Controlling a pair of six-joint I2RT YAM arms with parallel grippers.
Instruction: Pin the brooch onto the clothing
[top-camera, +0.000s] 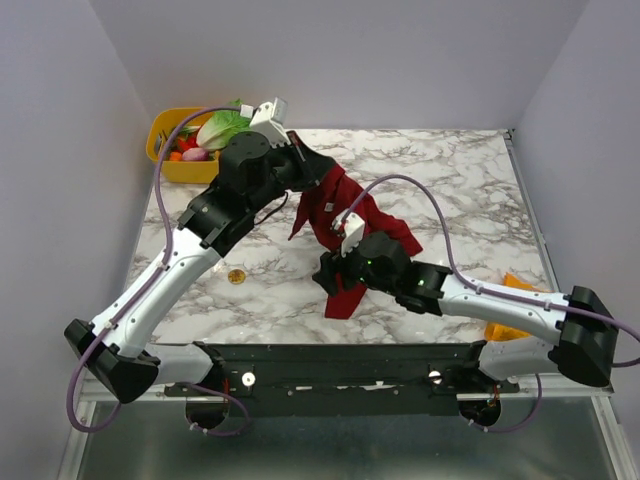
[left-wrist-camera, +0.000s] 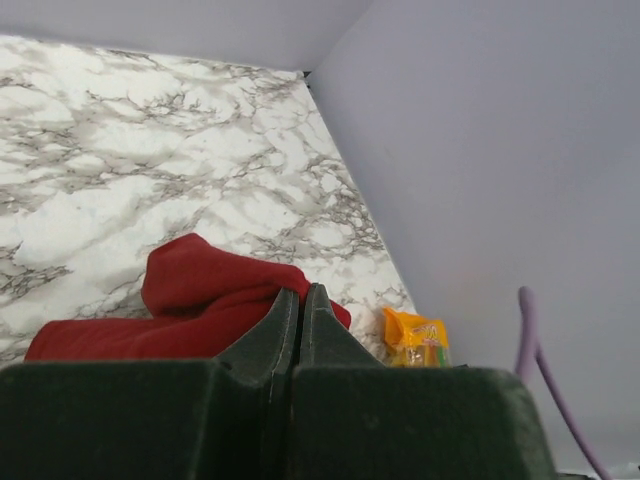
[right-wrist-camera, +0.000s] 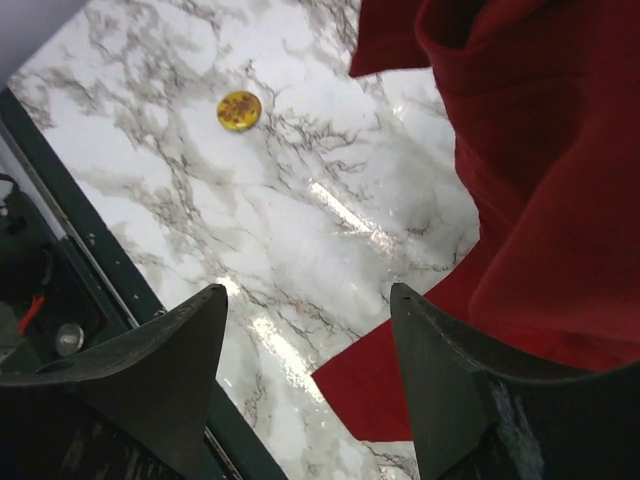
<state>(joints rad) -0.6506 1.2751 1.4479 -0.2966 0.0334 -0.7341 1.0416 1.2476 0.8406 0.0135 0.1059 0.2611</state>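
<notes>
The dark red T-shirt (top-camera: 345, 205) hangs bunched over the middle of the marble table, its top lifted at my left gripper (top-camera: 308, 165). In the left wrist view the jaws of that gripper (left-wrist-camera: 300, 295) are pressed together with the shirt's fabric (left-wrist-camera: 200, 290) at their tips. The small golden brooch (top-camera: 237, 276) lies flat on the table left of the shirt. My right gripper (top-camera: 330, 278) is open and empty, well above the shirt's lower part. Its wrist view shows the open gripper (right-wrist-camera: 310, 300), the brooch (right-wrist-camera: 239, 110) ahead on the left and the shirt (right-wrist-camera: 540, 180) on the right.
A yellow basket (top-camera: 168, 150) of vegetables stands at the back left corner. An orange snack bag (top-camera: 510, 300) lies at the right side of the table, also in the left wrist view (left-wrist-camera: 418, 340). A black rail (top-camera: 340, 355) runs along the near edge.
</notes>
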